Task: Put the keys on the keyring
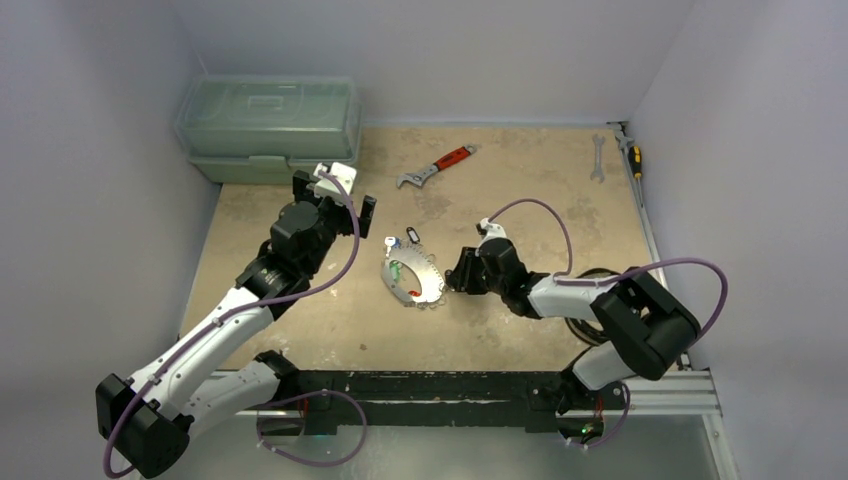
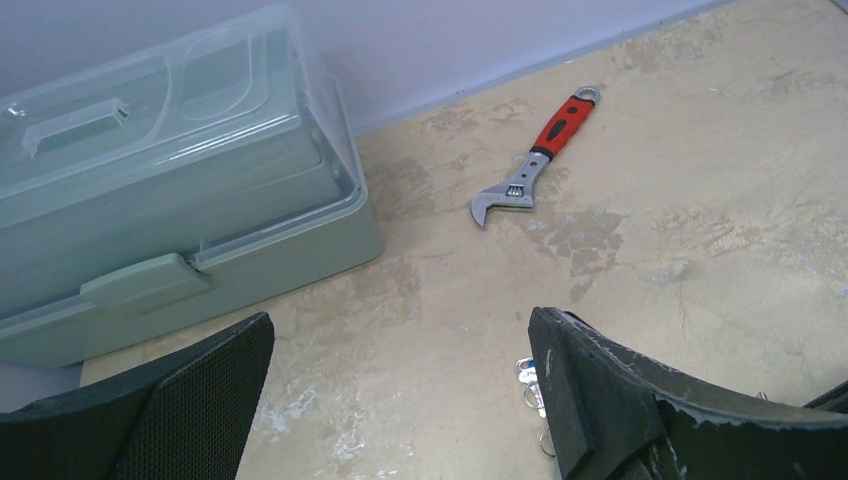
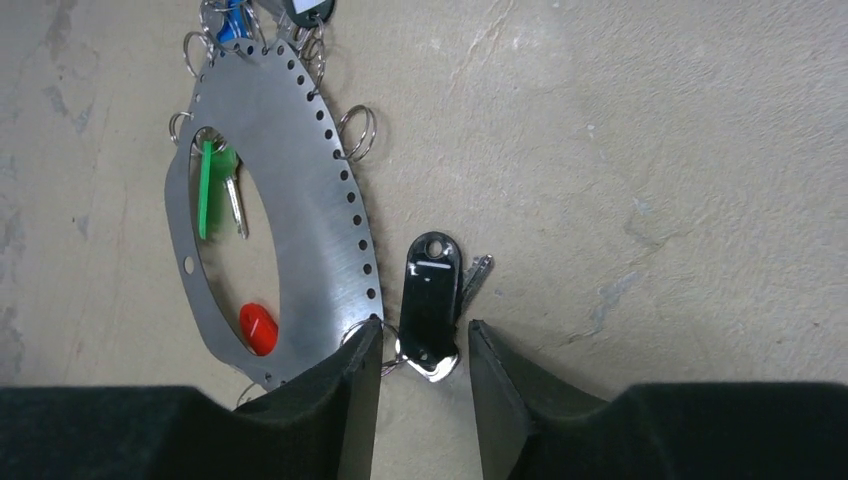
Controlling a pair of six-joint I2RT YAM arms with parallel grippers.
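The mottled beige table carries the keyring, a flat oval steel plate with a holed edge. Inside the keyring's opening lie a green-tagged key and a red tag. A black-tagged key lies just beside its outer rim. Beyond the keyring lies a red-handled wrench. Further beyond, to its left, stands a pale green toolbox. Well off to its far right lie a silver spanner and a screwdriver.

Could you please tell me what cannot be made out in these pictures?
Right wrist view: the right gripper covers part of the keyring, so whether the black-tagged key is attached is unclear.
Left wrist view: the left gripper hides most keys.
Top view: keys too small to count.
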